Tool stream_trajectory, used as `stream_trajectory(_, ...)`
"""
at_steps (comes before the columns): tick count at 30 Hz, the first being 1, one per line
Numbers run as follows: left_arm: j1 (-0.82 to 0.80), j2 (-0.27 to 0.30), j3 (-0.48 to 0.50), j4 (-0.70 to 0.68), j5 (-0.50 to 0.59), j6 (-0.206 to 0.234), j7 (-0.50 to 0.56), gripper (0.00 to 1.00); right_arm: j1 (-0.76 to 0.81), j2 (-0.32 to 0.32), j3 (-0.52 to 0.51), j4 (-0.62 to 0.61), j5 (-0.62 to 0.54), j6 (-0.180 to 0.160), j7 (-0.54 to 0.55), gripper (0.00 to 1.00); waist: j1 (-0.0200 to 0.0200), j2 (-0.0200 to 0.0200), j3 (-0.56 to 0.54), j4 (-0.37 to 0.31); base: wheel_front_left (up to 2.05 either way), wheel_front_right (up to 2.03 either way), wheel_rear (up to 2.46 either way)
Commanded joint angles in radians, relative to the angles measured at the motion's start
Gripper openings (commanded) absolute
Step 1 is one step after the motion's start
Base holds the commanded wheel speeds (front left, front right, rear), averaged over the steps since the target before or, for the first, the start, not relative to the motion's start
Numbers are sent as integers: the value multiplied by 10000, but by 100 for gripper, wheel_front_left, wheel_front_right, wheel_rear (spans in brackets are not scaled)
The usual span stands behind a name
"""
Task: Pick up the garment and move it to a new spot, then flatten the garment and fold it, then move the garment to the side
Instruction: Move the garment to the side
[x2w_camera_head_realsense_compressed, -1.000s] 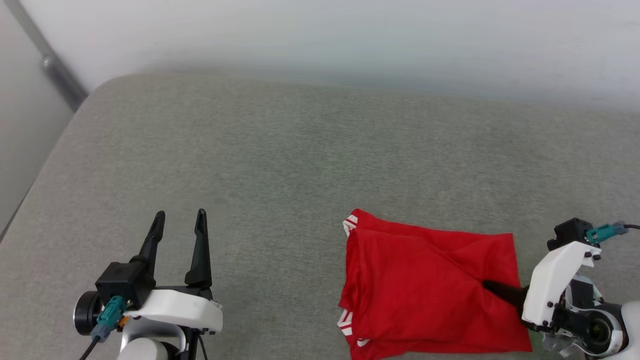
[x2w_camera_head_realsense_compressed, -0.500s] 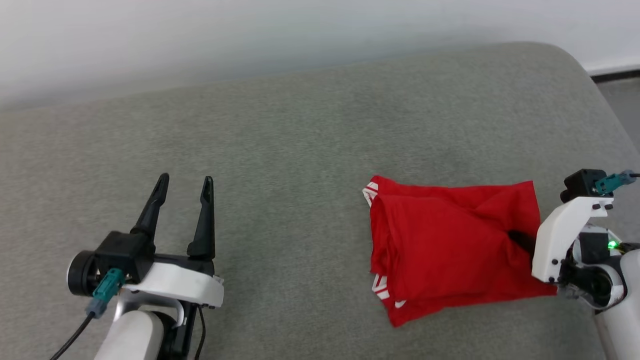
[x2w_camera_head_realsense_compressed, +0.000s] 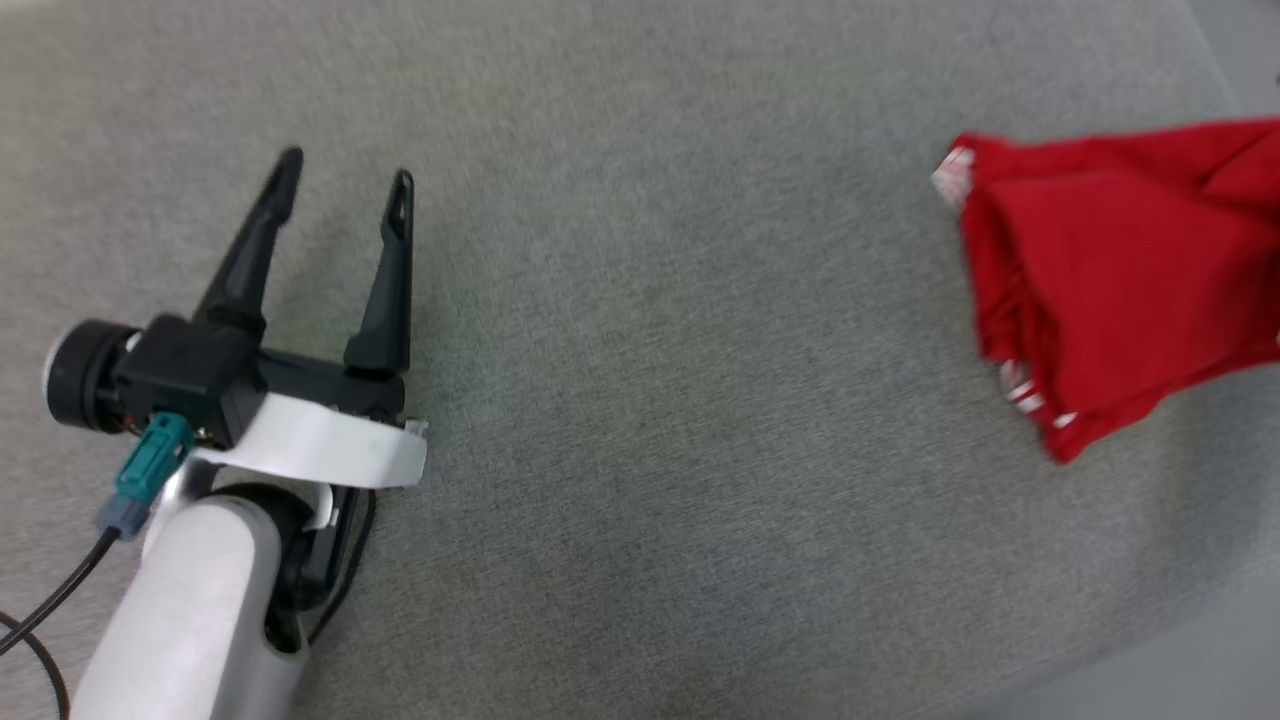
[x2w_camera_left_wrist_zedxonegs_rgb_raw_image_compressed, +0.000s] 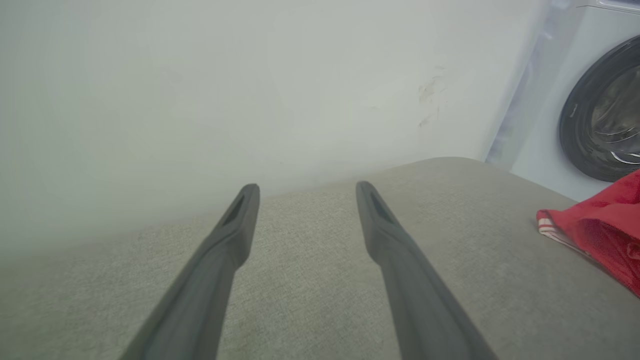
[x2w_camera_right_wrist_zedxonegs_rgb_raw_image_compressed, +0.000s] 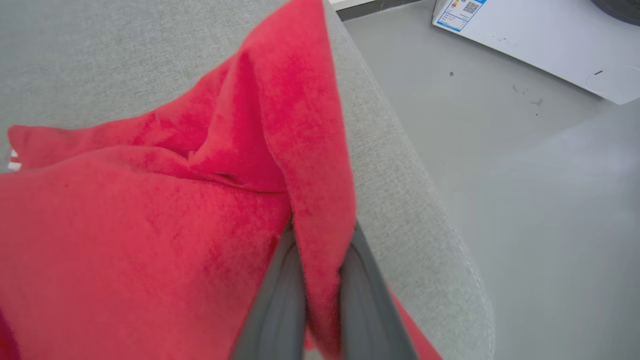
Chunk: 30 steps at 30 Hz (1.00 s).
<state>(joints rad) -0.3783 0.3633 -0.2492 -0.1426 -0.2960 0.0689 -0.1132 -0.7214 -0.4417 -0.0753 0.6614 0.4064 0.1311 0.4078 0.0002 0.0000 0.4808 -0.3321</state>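
Pinching a fold of the red shirt (x2w_camera_head_realsense_compressed: 1100, 270) between closed fingers, our right gripper (x2w_camera_right_wrist_zedxonegs_rgb_raw_image_compressed: 324, 235) holds it at the right edge of the grey cushion (x2w_camera_head_realsense_compressed: 650, 300). Our left gripper (x2w_camera_head_realsense_compressed: 346, 167) stands spread and empty, well apart at the left.

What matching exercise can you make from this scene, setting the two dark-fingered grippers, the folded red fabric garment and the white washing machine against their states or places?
Things:
1. left gripper
2. right gripper
3. red folded garment
4. white washing machine with a dark round door

States or places:
A. one edge pinched and raised
B. stands beyond the grey padded surface
C. open and empty
D. shut on cloth

Pairs: 1-C, 2-D, 3-A, 4-B
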Motion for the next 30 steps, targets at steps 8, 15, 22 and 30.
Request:
stream_trajectory(8, -558, 302, 135, -598, 275, 108, 254, 100, -1120, -127, -1106, 845, -841, -9, -1067, 7, -2, 0, 1496, 69, 0, 0, 0)
stream_trajectory(15, -558, 365, 89, -634, 273, 162, 328, 100, -1373, 261, -1476, 1531, -1728, -9, -2975, 100, -2, 0, 1591, 69, 0, 0, 0)
stream_trajectory(22, -67, 245, 121, -210, 72, 237, 16, 100, -995, 492, -1409, 1670, -2324, -8, -4418, 100, -2, 0, 700, 3, 0, 0, 0)
stream_trajectory(30, 1018, -268, 83, 585, -451, 449, -574, 100, 471, 817, -387, 602, -2256, -8, -5003, 100, -2, 0, -1166, 273, 0, 0, 0)
